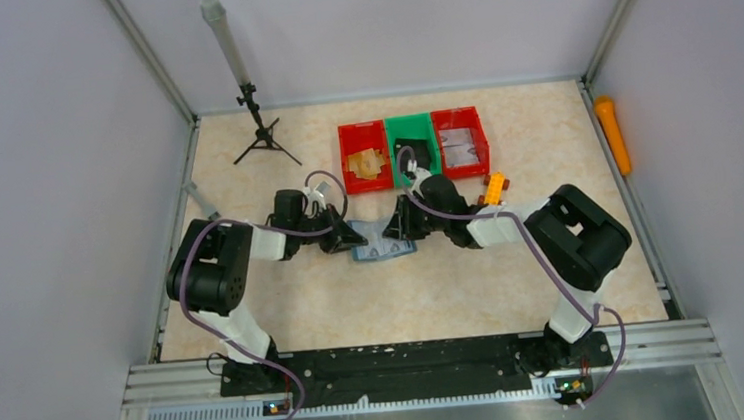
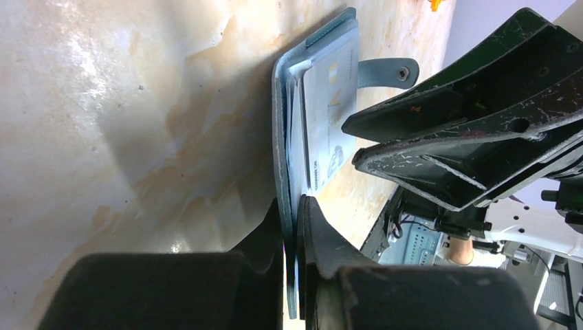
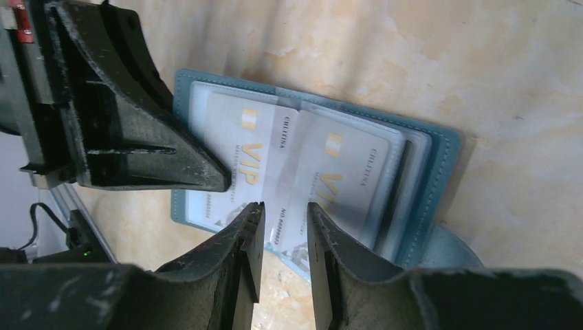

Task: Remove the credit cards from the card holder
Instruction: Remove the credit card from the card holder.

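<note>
One card holder [image 2: 280,130] between left fingers [image 2: 328,256]

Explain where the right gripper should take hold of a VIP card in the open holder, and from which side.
Probably the card's near edge at the holder's rim, coming low from the right gripper's own side: the card lies flat, and the left gripper clamps the holder.

A green bin [image 1: 409,120] sits between red bins [image 1: 361,127], a tripod [image 1: 252,101] standing left.
</note>
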### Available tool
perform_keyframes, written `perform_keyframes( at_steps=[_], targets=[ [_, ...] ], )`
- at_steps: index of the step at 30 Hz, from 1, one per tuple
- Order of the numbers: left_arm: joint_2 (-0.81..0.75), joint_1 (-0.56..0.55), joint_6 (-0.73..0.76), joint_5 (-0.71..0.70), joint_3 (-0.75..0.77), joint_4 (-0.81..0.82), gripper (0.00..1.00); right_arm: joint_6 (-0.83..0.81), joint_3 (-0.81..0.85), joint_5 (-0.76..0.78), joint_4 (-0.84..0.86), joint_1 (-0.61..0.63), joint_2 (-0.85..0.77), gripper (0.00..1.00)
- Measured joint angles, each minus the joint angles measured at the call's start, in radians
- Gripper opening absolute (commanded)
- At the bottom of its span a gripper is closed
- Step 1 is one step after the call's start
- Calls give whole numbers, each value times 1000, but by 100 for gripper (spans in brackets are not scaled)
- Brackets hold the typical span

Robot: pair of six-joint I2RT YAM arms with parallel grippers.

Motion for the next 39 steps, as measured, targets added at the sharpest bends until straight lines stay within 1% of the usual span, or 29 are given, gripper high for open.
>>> perform_keyframes(
  at_steps=[6, 10, 15, 20, 27, 35, 39],
  targets=[
    [-14, 0, -19, 15, -16, 33, 0, 13, -7, -80, 88, 0, 0, 31],
    [-25, 0, -50, 40, -43, 99, 0, 27, -7, -127, 123, 0, 0, 31],
    [-72, 0, -87, 64, -85, 175, 0, 39, -7, -148, 138, 0, 16, 32],
    [-121, 1, -98, 68, -106, 212, 0, 77, -14, -180, 185, -17, 26, 38],
    [-129, 8, -158, 85, -137, 312, 0, 145, -47, -252, 290, -42, 48, 42],
    [-118, 14, -217, 117, -149, 406, 0, 185, -84, -299, 402, -43, 48, 41],
    [-118, 14, -234, 132, -153, 434, 0, 230, -127, -327, 507, -51, 48, 37]
  ],
)
